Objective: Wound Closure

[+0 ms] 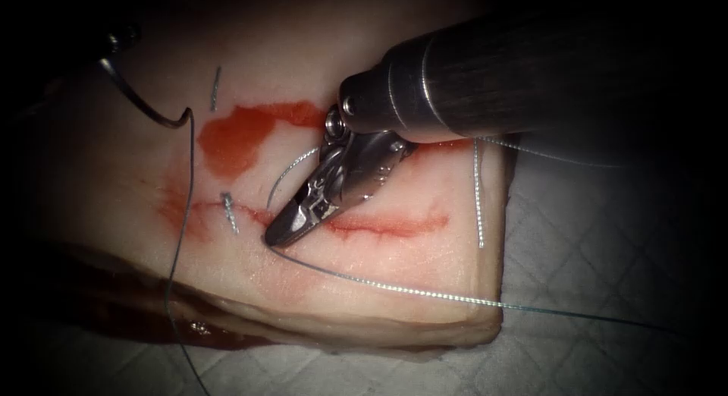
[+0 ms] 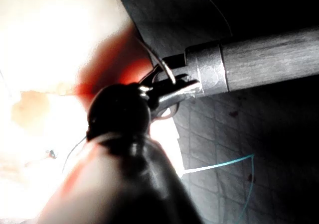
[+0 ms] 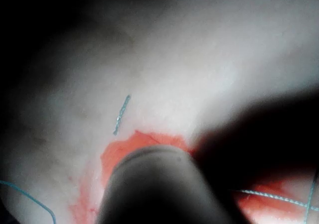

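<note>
The tissue [image 1: 114,183] lies with its cut [image 1: 394,227] running left to right. My right tool [image 1: 277,234] comes down from the upper right. Its jaws are shut on the thread [image 1: 394,288] at the cut's left part, and the strand trails off to the right. My left tool [image 1: 114,43] hovers over the far left corner, shut on the needle [image 1: 144,111] near the end away from the thread. The needle hangs free of the tissue. From its other end, thread [image 1: 180,229] drops down the left side. The right tool's shaft [image 2: 259,59] and the needle's curve [image 2: 167,67] also show in the left wrist view.
Red fluid [image 1: 235,138] pools above the cut [image 3: 119,157]. Cut ends of thread [image 1: 215,89] [image 3: 121,114] lie at the back, a stitch [image 1: 229,212] crosses the cut, and a strand [image 1: 478,191] lies at the right. White quilted cloth [image 1: 599,237] is under the tissue.
</note>
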